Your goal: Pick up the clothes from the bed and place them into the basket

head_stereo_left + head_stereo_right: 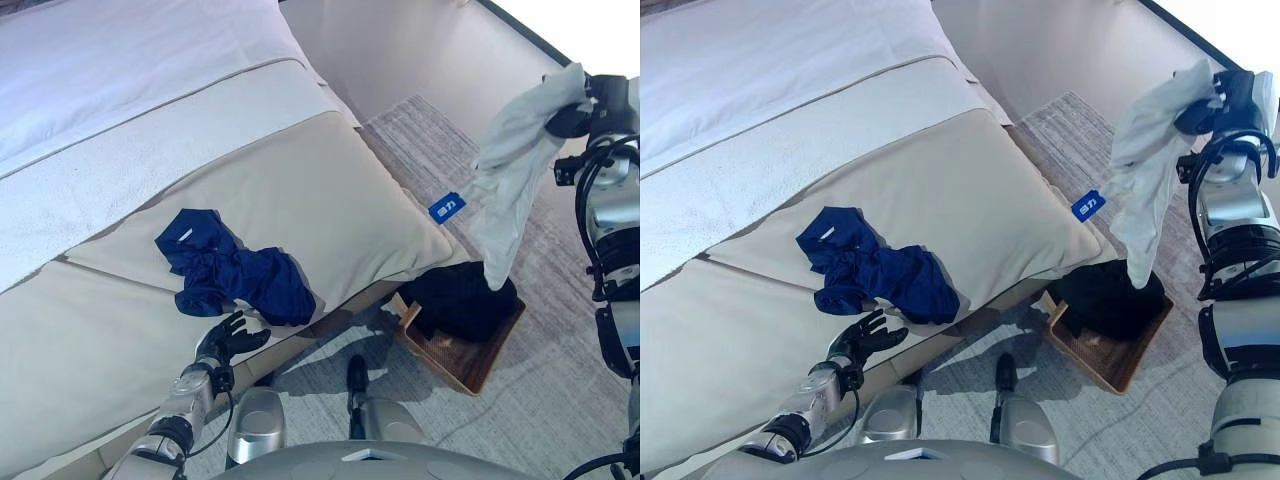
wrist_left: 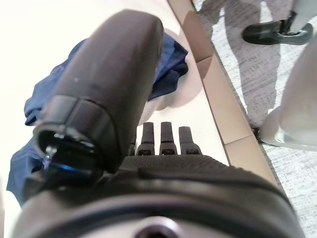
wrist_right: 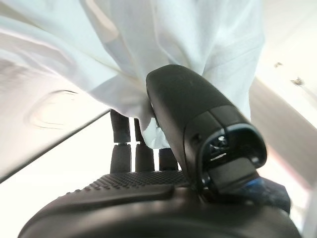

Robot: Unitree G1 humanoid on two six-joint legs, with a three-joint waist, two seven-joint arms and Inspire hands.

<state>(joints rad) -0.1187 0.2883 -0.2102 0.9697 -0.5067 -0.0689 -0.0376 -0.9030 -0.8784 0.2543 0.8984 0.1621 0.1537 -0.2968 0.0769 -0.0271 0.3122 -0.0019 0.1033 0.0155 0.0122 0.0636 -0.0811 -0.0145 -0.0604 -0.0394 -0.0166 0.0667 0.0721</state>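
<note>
Bed (image 1: 330,200): beige cover across the foot, a white band above it, and pale white bedding toward the head. Crumpled garment (image 1: 235,268) near the bed's front edge: navy blue, plain. Hanging garment (image 1: 515,160): pale grey-white, plain. Tag (image 1: 447,207) at the bed's corner: blue with white marking. Basket (image 1: 470,350): brown woven, holding black cloth (image 1: 460,298). Carpet (image 1: 560,380): grey, finely streaked. Both hands (image 1: 228,342) (image 3: 163,163): dark.
</note>
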